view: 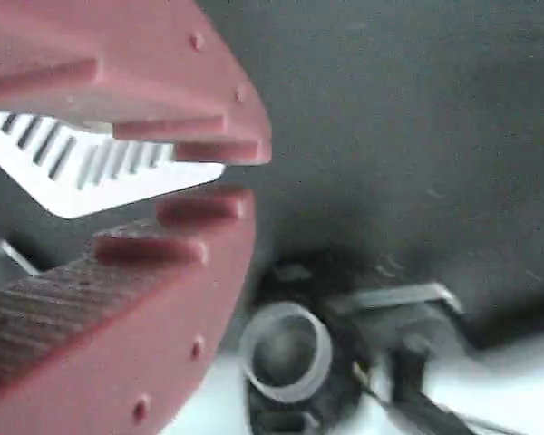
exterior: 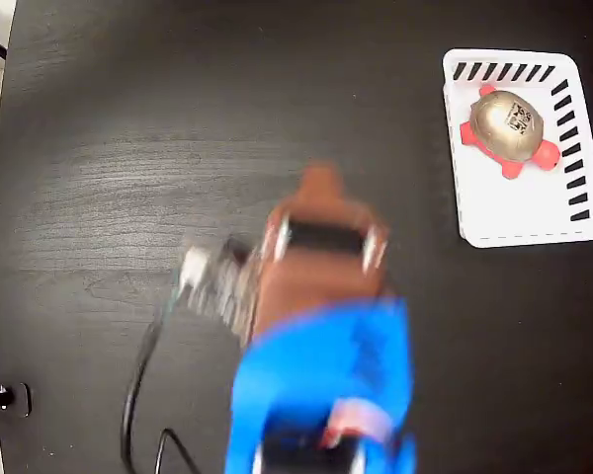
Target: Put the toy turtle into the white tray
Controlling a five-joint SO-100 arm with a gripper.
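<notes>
The toy turtle [exterior: 512, 126], gold-bronze shell and red-pink legs, lies inside the white tray [exterior: 519, 212] at the top right of the fixed view, in the tray's upper half. My gripper [exterior: 321, 186] is blurred in the middle of the table, well to the left of the tray and below it, touching neither. In the wrist view the red-brown jaws of the gripper [view: 245, 177] stand a narrow gap apart with nothing between them. A slotted corner of the white tray [view: 91, 172] shows through that gap. The turtle is hidden in the wrist view.
The dark wood table [exterior: 178, 118] fills the fixed view, its edge running down the left side. A black cable [exterior: 133, 395] loops at the lower left beside my blue arm [exterior: 326, 385]. In the wrist view a pale ring [view: 286, 349] and dark hardware sit low in the picture.
</notes>
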